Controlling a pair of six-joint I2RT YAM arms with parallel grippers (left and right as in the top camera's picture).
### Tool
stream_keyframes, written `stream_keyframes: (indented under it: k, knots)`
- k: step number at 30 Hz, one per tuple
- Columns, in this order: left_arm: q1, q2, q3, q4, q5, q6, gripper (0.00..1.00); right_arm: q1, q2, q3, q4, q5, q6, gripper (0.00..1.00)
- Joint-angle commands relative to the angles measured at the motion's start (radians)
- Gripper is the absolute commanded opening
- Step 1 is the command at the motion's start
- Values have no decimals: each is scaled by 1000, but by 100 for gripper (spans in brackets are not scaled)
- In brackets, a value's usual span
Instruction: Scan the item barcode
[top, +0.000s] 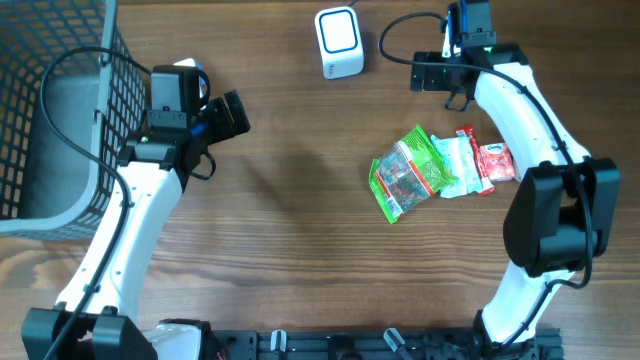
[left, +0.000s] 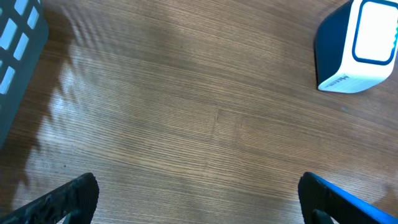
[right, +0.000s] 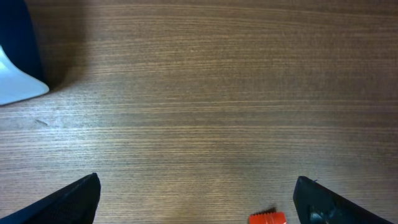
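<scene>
A white barcode scanner with a blue edge (top: 338, 42) stands at the back middle of the wooden table; it also shows in the left wrist view (left: 360, 46) and at the left edge of the right wrist view (right: 15, 68). The items lie in a pile right of centre: green snack packets (top: 410, 172) and a red packet (top: 493, 162), whose tip shows as a red corner (right: 267, 218). My right gripper (top: 438, 80) (right: 198, 199) hovers open and empty between scanner and pile. My left gripper (top: 235, 115) (left: 199, 199) is open over bare wood, left of the scanner.
A grey plastic basket (top: 50, 110) fills the left side of the table, its corner showing in the left wrist view (left: 18, 43). Cables loop behind the scanner near the right arm (top: 400, 35).
</scene>
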Motion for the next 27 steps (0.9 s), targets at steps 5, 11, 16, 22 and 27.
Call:
stream_keyframes:
  k: [5,11,16,22,27]
  knots:
    - [5,9,3,2,-10,17,100,2,-25,14,4,13,19,100]
    - [5,9,3,2,-10,17,100,2,-25,14,4,13,19,100]
    - [5,9,3,2,-10,17,100,2,-19,14,5,13,19,100]
    - [5,9,3,2,-10,17,100,5,-164,14,4,13,19,100]
    - [5,9,3,2,-10,17,100,4,-447,14,4,13,19,99]
